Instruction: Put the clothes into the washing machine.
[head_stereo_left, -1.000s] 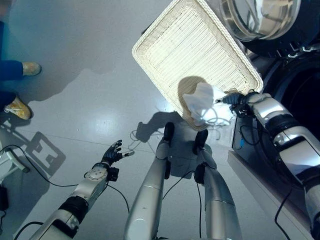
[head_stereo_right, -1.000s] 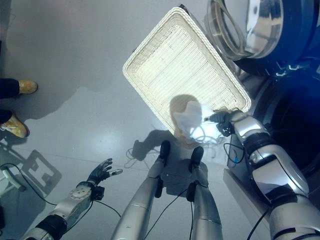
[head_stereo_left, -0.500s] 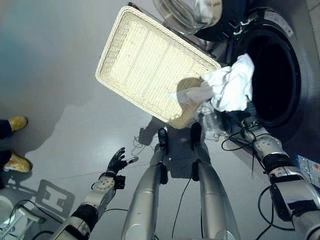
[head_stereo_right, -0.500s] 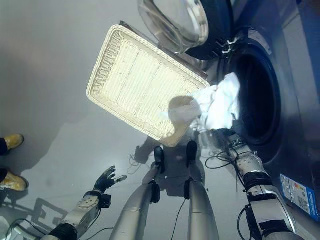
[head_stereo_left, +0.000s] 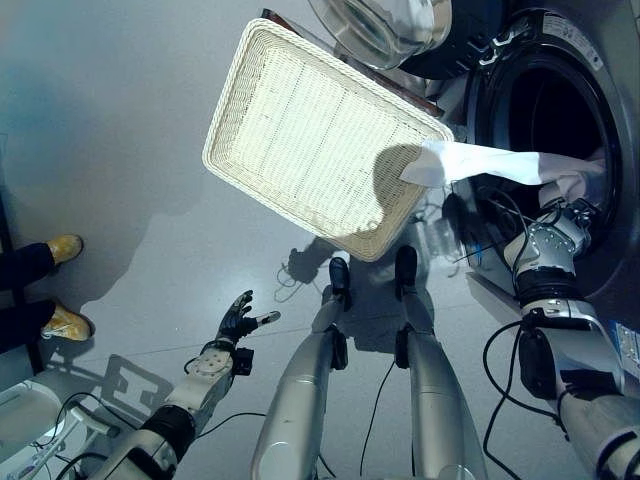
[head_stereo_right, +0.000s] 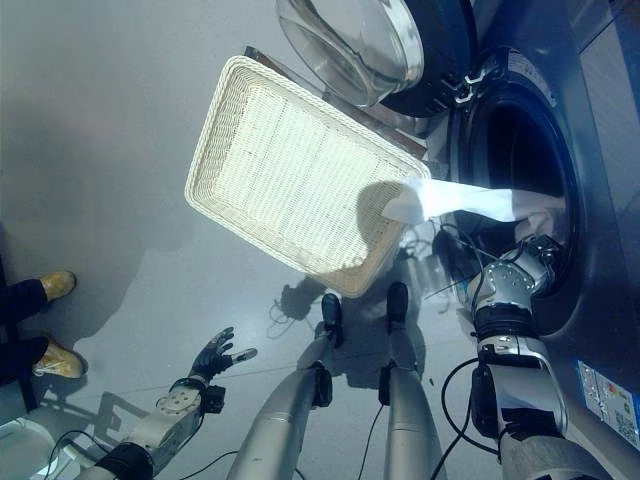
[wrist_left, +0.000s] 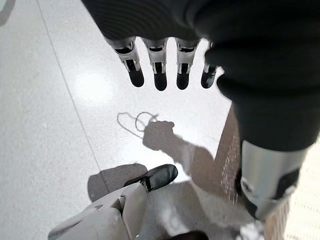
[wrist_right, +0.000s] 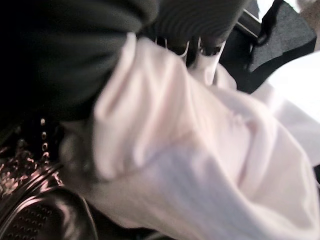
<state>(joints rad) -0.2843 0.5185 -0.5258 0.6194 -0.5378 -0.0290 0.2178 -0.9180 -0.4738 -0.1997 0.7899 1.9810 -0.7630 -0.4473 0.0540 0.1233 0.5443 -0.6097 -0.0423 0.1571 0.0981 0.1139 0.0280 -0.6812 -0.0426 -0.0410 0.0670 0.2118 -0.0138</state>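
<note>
my right hand (head_stereo_left: 556, 232) sits at the lower lip of the washing machine's drum opening (head_stereo_left: 545, 120), fingers curled into a bunch of white cloth (wrist_right: 190, 165); in the right wrist view the fabric is packed up against the dark cover and the perforated drum wall (wrist_right: 30, 220) shows just beside it. outward from the hand the cloth (head_stereo_left: 490, 165) is only partly inside: a bunched end lies over the door rim, and a long flat tail runs back across the opening to the near corner of the wicker basket (head_stereo_left: 300, 140), where its tip rests on or just over the basket rim; cannot tell which. the round glass door (head_stereo_left: 385, 25) hangs open above the basket. risks as i read them: letting go now would likely leave the tail draped outside, and its weight could drag the lot back out over the lip. pushing deeper could snag the tail on the basket weave or tug the basket. any fabric left across the rim would foul the door seal. my left hand (head_stereo_left: 236, 321) hangs low over the floor (head_stereo_left: 120, 180), fingers spread and holding nothing, too far off to gather the tail. a person's shoes (head_stereo_left: 62, 285) stand well apart on the left.
</note>
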